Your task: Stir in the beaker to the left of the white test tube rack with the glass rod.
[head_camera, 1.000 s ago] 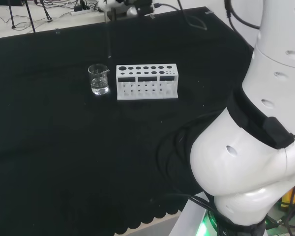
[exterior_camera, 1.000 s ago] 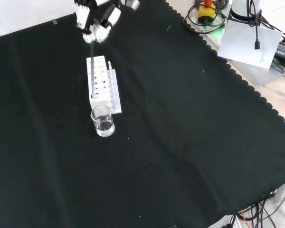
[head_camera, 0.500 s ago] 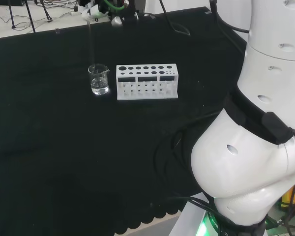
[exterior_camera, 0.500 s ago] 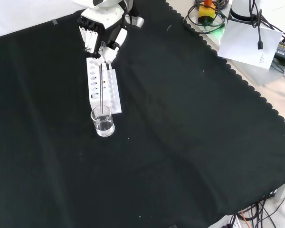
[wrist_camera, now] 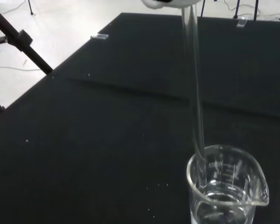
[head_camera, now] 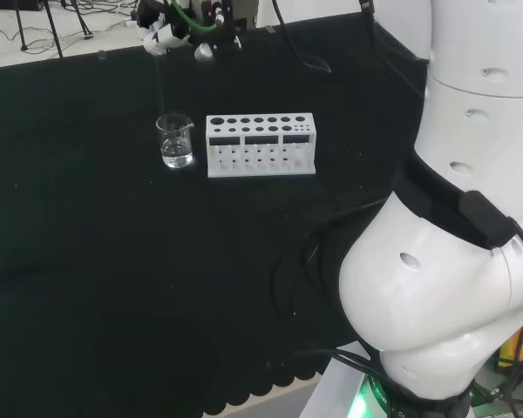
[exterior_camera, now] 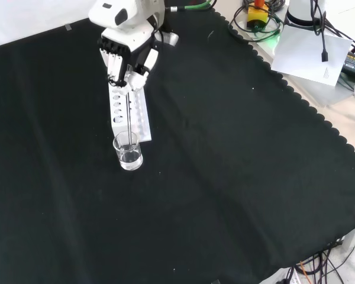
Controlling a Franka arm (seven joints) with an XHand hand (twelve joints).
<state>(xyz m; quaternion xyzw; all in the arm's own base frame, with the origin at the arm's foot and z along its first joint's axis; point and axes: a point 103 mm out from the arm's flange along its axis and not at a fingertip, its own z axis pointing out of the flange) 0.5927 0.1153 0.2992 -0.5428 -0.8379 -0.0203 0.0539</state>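
1. The fingers (exterior_camera: 119, 72) curl round the top of the glass rod (exterior_camera: 128, 112), pinching it upright.
2. The hand (exterior_camera: 128, 53) hangs palm-down in the upper left of the front view, above the white test tube rack (exterior_camera: 128, 110); in the head view it sits at the top edge.
3. The rod, thin and clear, runs straight down into the beaker (exterior_camera: 128, 150).
4. The beaker is clear glass with a spout and holds clear liquid; it stands on the black-clothed bench (exterior_camera: 236, 177), just beside the rack's end.
5. The wrist view shows the rod's tip inside the beaker's rim, near the wall, and printed graduation marks.
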